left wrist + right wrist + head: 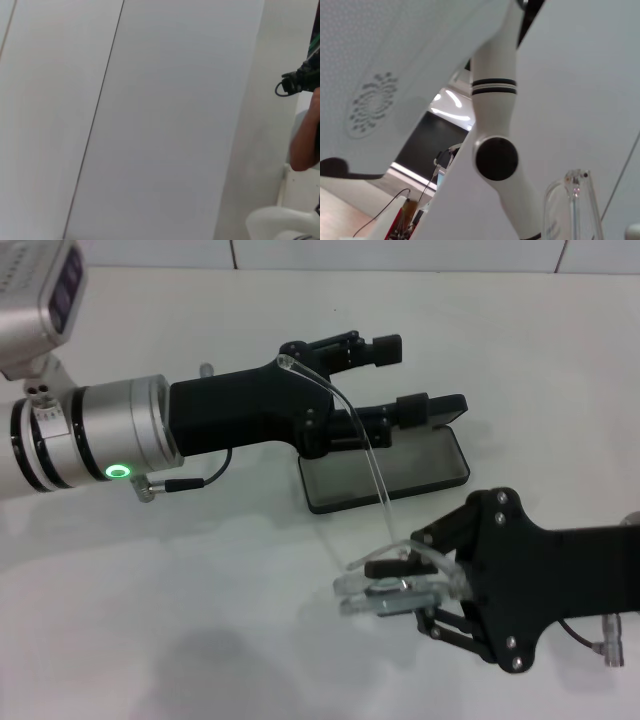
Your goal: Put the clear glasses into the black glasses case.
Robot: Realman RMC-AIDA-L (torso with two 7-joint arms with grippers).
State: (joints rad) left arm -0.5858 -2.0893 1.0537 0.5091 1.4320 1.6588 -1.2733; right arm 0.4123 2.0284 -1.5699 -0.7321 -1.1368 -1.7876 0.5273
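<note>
Clear glasses (385, 570) off table, near black glasses case (390, 468), which lies open. Right gripper (395, 585) pinches lens front; one arm sticks up across case. Left gripper (385, 375) over case, fingers spread, empty. Glasses likely light, slick, springy; grip at bridge, gently.

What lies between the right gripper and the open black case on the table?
In the head view, only bare white table separates the right gripper, shut on the clear glasses, from the black glasses case; one clear arm rises across that gap.
</note>
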